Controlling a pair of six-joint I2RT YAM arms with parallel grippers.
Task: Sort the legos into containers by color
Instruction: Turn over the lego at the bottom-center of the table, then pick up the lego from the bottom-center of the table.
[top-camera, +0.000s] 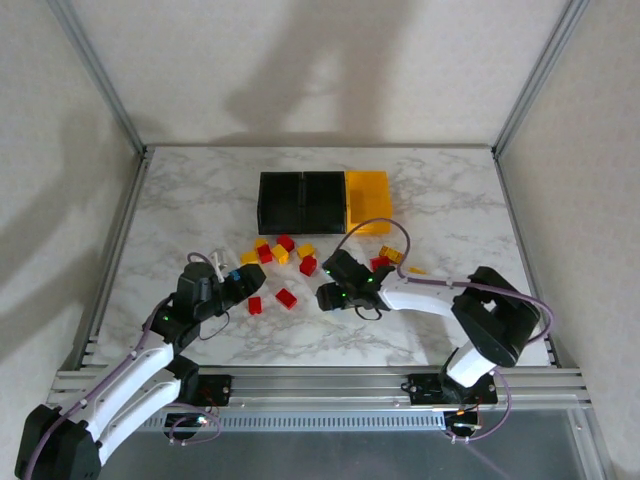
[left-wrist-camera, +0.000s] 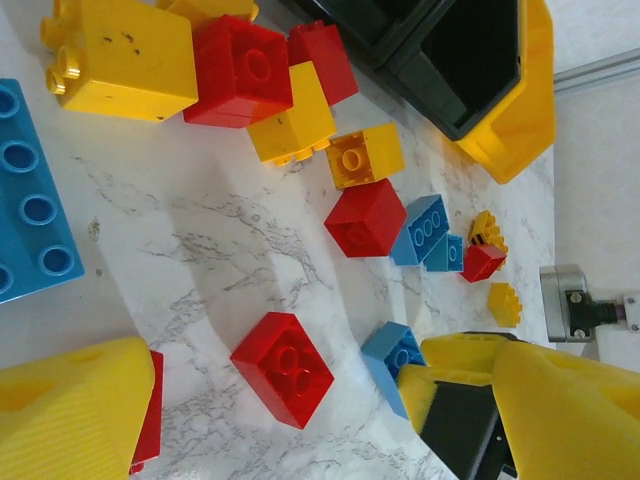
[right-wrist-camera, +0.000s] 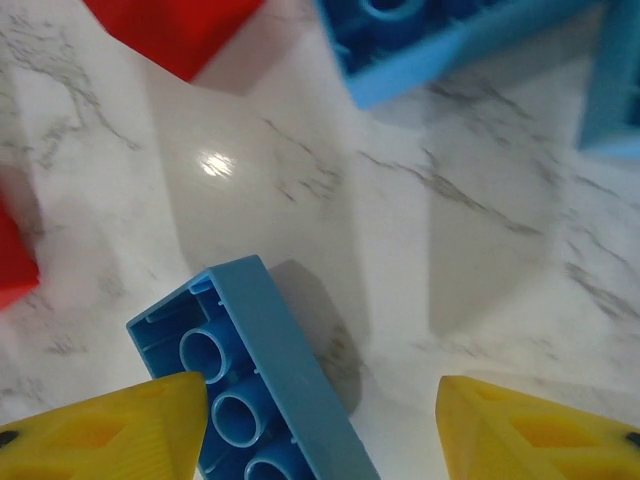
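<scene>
The containers stand in a row at the back: two black bins (top-camera: 300, 200) and a yellow bin (top-camera: 368, 200). Red, yellow and blue legos (top-camera: 282, 252) lie scattered in front of them. My left gripper (top-camera: 238, 286) (left-wrist-camera: 315, 400) is open low over the marble, with a red brick (left-wrist-camera: 283, 368) lying loose beyond its fingers (left-wrist-camera: 70, 415). My right gripper (top-camera: 332, 293) (right-wrist-camera: 320, 430) is open too. An upside-down blue brick (right-wrist-camera: 262, 385) (left-wrist-camera: 392, 358) rests against its left finger (right-wrist-camera: 105, 430), well apart from the other finger. More blue bricks (right-wrist-camera: 440, 35) lie just beyond.
A long blue brick (left-wrist-camera: 30, 200) and a second red brick (left-wrist-camera: 150, 415) lie by my left finger. Several legos (top-camera: 392, 258) sit beyond my right arm. Metal frame posts (top-camera: 110, 100) and a rail (top-camera: 320, 380) border the marble table (top-camera: 200, 200).
</scene>
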